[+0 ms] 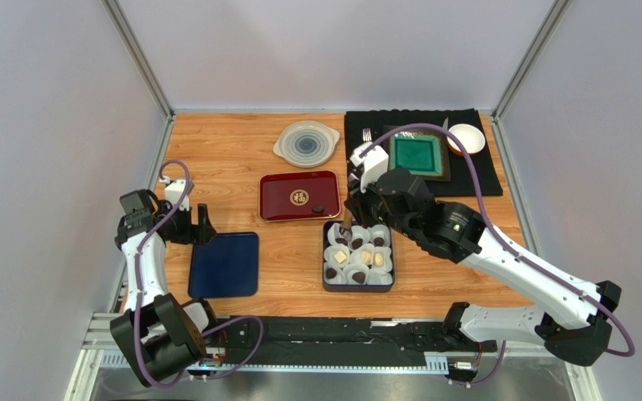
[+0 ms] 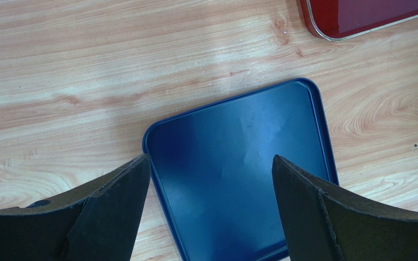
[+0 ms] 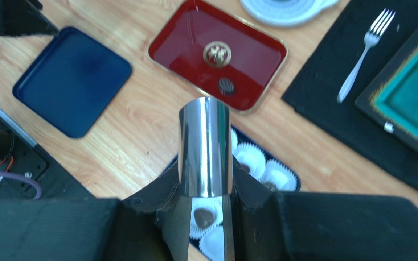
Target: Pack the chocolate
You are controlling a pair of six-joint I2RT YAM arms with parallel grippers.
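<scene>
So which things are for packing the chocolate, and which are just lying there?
For the job: chocolates, box, paper cups, tongs, red tray, maybe the blue lid.
Just lying about: fork, green plate, white bowl, clear dish, black mat.

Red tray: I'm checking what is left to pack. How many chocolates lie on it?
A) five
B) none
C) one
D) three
C: a single dark chocolate lies on the red tray, near the corner closest to the box, and both the top view and the right wrist view show no other piece there.
</scene>
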